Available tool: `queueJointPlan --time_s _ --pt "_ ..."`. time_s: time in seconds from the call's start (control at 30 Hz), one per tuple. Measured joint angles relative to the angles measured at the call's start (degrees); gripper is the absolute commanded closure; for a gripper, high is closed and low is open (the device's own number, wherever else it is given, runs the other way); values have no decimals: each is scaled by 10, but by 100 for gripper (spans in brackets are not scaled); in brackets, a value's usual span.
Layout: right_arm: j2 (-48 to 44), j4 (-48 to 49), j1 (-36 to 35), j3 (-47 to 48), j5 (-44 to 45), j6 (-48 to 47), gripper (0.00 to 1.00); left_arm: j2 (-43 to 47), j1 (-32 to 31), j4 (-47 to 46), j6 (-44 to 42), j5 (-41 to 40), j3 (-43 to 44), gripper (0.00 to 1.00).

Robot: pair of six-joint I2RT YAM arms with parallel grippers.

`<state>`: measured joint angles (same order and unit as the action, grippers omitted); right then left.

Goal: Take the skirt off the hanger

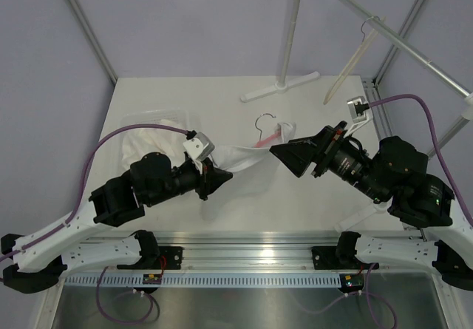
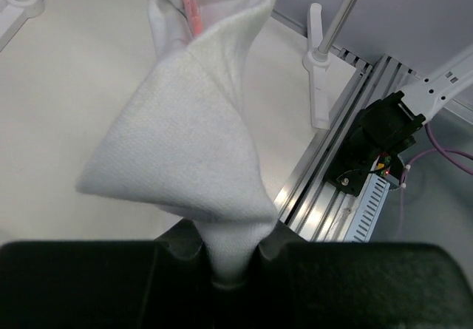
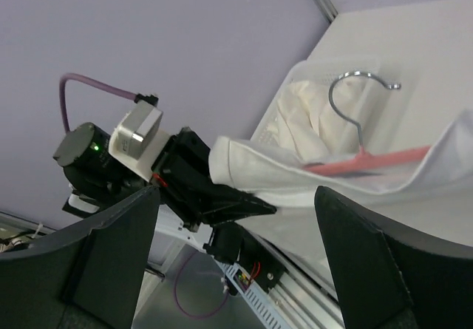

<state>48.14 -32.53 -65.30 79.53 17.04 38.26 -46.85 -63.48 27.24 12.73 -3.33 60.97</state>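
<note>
White counter [image 1: 222, 100], lilac walls. White fabric skirt [image 1: 247, 159] stretched between arms, hung on pink plastic hanger with metal hook [image 1: 267, 138]. Left pincer [image 1: 213, 180] clenched on skirt's corner. Right pincer [image 1: 284, 155] spread wide, empty, beside hanger end. Step, likely: securing hanger. Next move called for closing on hanger, then pulling apart.

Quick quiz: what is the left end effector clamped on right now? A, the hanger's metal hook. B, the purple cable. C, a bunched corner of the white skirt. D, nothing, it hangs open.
C: in the left wrist view the left end effector is shut on a gathered corner of the white skirt, while the hanger sits at the skirt's far end with its metal hook free.
</note>
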Motion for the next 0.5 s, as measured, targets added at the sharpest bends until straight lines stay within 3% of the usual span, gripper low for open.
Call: queueJointPlan --time_s 0.23,0.5 --pt "49 -5 0 67 42 -55 8 3 0 5 3 19 -6 100" --pt "64 -57 0 55 74 -62 10 -5 -5 5 2 80 -7 100"
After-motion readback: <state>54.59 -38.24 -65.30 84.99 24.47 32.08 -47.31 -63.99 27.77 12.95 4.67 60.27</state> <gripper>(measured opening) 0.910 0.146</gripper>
